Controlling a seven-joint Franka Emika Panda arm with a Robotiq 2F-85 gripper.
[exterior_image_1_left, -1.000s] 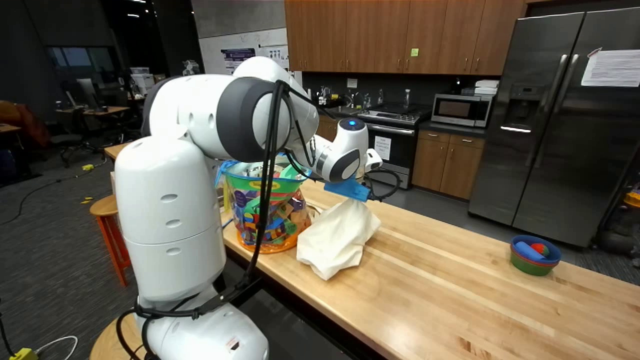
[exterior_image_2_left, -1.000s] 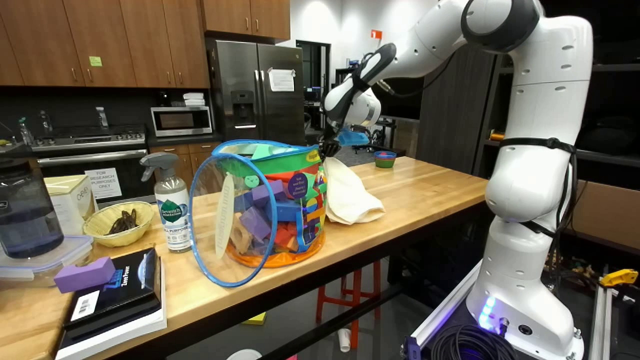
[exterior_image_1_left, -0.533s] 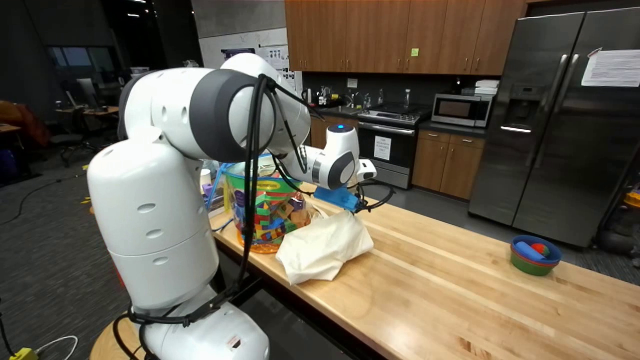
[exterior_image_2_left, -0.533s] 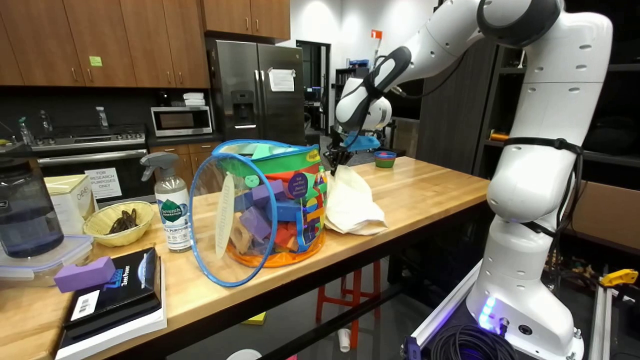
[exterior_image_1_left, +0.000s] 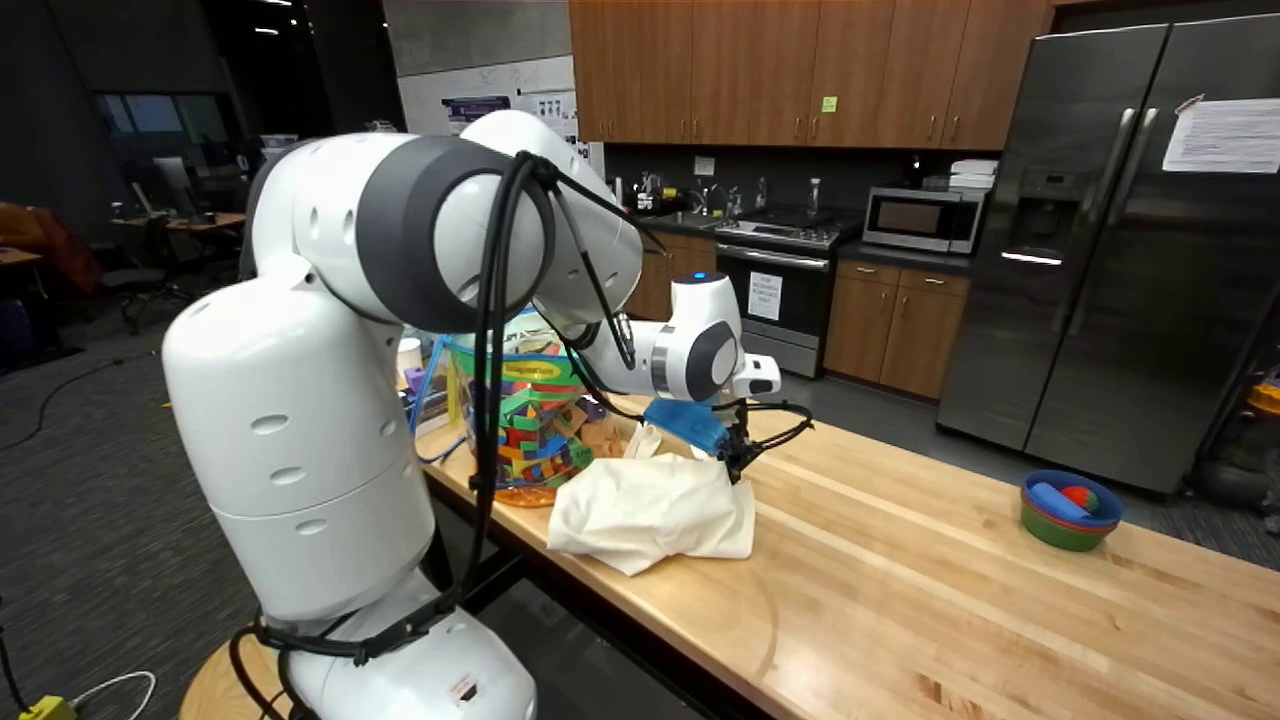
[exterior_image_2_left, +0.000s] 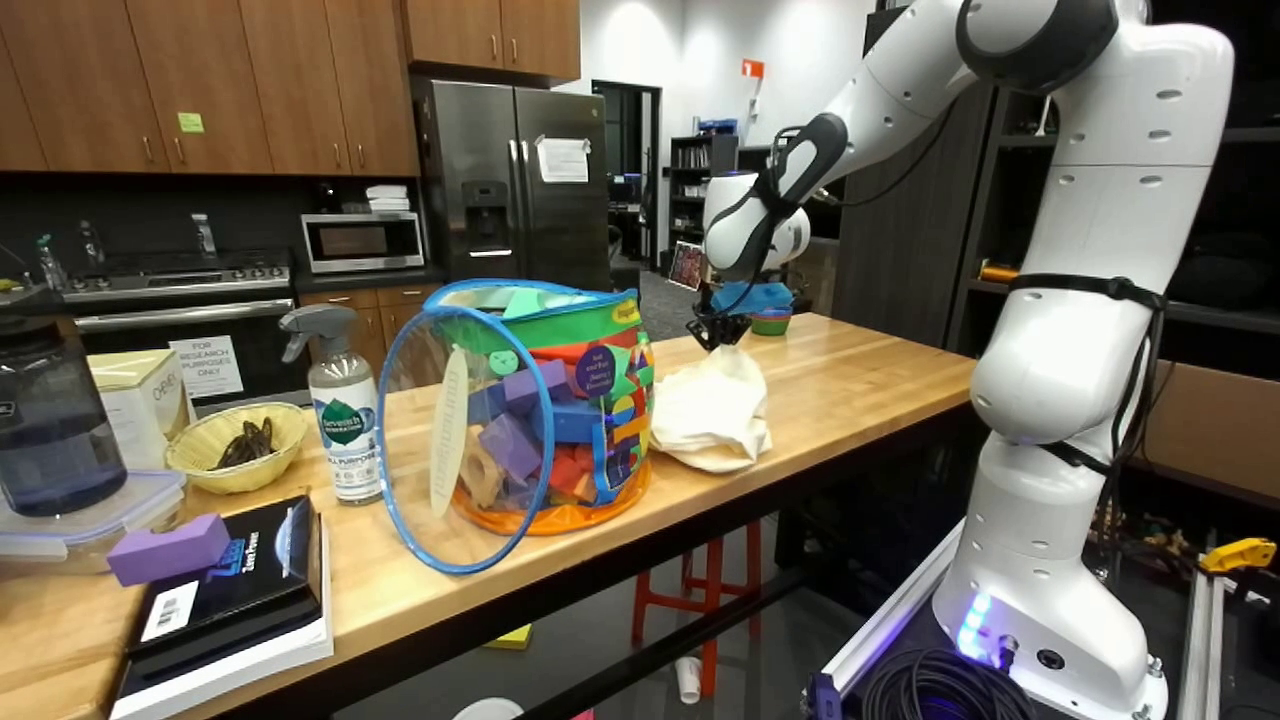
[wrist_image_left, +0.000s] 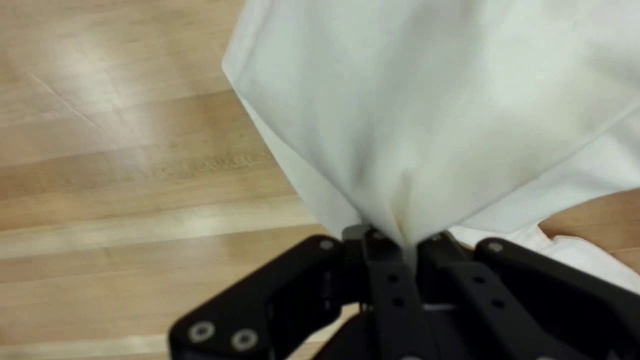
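Hand (wrist_image_left: 404, 242) pinching cream cloth (wrist_image_left: 400, 110), fabric all bunched where it's gripped. Rest of cloth kinda slumped on table (exterior_image_1_left: 880, 560), just beside see-through bag (exterior_image_2_left: 585, 326) stuffed with colorful blocks (exterior_image_2_left: 575, 422). Stacked bowls (exterior_image_1_left: 1062, 535) sitting well apart, further down table.

Tabletop (exterior_image_1_left: 950, 570): bright, deep shadow under its near edge, glare patches in the wrist view
Cloth (wrist_image_left: 400, 100): grey-shaded folds, slightly blurred
Floor (exterior_image_1_left: 110, 510): dim
Robot base (exterior_image_2_left: 1050, 600): violet-blue glow

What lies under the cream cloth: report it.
The cream cloth rests on the wooden tabletop, seen around its edges. The fingers pinch one part; anything beneath its middle is covered and cannot be seen.
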